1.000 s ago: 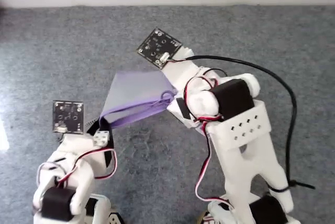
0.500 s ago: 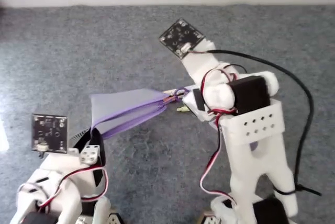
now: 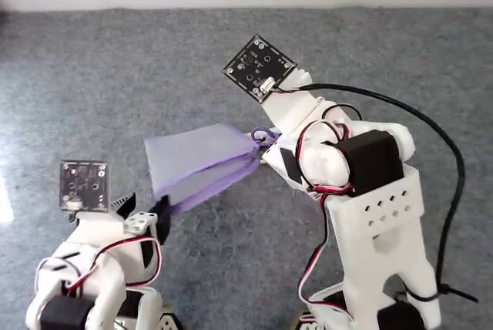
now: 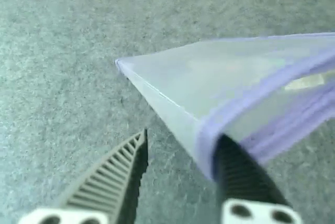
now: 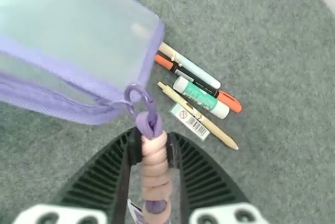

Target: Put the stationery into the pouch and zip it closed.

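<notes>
The translucent purple pouch (image 3: 199,164) hangs between the two arms above the grey carpet. My right gripper (image 5: 152,135) is shut on the pink and purple zipper pull (image 5: 148,130) at the pouch's (image 5: 73,51) corner. Beneath that corner, several pens and a glue stick (image 5: 201,98) lie loose on the carpet. My left gripper (image 4: 183,137) is open at the pouch's (image 4: 225,93) other end. That end's purple edge rests against one finger (image 4: 238,174), and the other finger (image 4: 123,169) stands apart from it. In the high view the left gripper (image 3: 150,208) sits just below the pouch's lower end.
Grey carpet (image 3: 115,75) covers the whole table, with a white wall strip along the far edge. The right arm's black cable (image 3: 431,153) loops out to the right. Open carpet lies to the left and behind the pouch.
The right arm first drew the pull to the right and stretched the pouch, then came back left. The left arm dropped back and returned. The pouch now hangs slacker and shorter.
</notes>
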Available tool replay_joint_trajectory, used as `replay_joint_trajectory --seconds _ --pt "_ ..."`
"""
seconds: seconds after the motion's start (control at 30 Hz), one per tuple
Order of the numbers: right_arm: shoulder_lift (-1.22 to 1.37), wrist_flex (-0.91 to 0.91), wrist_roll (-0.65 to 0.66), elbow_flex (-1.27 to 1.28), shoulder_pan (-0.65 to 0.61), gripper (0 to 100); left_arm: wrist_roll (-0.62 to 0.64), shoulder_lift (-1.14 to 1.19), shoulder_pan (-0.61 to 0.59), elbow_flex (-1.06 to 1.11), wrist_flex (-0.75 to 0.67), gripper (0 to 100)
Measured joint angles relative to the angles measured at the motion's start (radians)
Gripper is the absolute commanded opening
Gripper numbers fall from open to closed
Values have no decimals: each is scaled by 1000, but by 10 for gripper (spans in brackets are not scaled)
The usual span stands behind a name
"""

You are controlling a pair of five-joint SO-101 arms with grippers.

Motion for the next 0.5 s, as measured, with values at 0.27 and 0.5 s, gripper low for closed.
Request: replay_joint_trajectory --seconds 0.27,0.5 --pt "-8 0 0 0 0 8 6 2 2 106 -98 69" --pt "-8 0 0 0 -2 8 2 3 3 163 -201 13"
